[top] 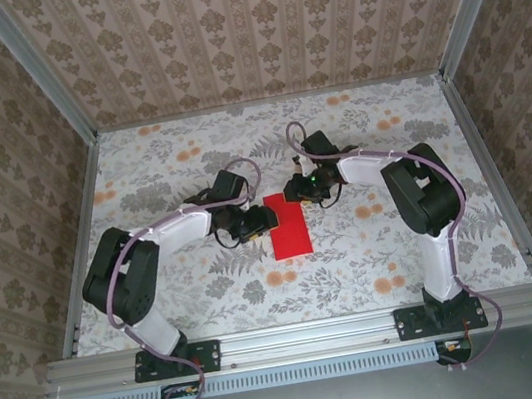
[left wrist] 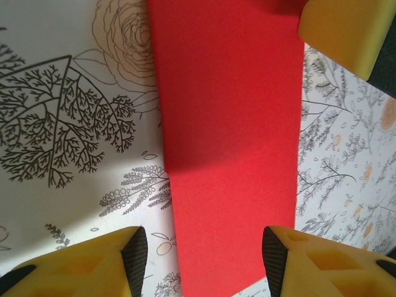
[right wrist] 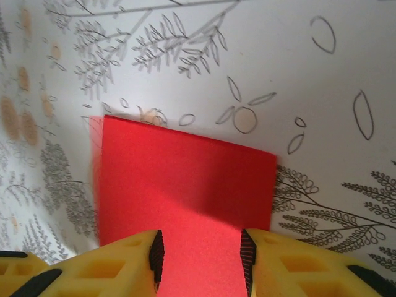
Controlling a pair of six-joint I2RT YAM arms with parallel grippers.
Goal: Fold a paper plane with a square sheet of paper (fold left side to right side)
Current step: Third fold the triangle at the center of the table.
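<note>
- A table point(top: 404, 238) covered in a pale floral print, seen from above, with patterned walls point(top: 269, 27) on three sides.
- Two robot arms, white and black, reach in from the near edge and meet near the middle of the table.
- A bright red sheet of paper point(top: 289, 228) lies flat near the middle of the table, between the two arms. It forms a narrow rectangle, longer from near to far and slightly tilted.
- The left gripper point(top: 262, 222) sits at the left long edge of the sheet, about halfway along.
- The right gripper point(top: 297, 192) sits at the far right corner of the sheet.
- In the left wrist view, the sheet point(left wrist: 229, 154) runs as a red strip from top to bottom. The left gripper point(left wrist: 204, 250) has its yellow jaws spread apart, clamping nothing. One finger point(left wrist: 133, 253) stands over the tabletop just beside the strip, and the other overlaps the strip's edge.
- A yellow finger of the right gripper point(left wrist: 340, 28) shows in the top right corner of that view, at the strip's far end.
- In the right wrist view, one short end of the sheet point(right wrist: 185, 179) lies flat. Its left edge looks blurred.
- The right gripper point(right wrist: 199, 253) has its jaws parted over the red surface, which is wider than the gap between them. It pinches nothing that can be seen.
</note>
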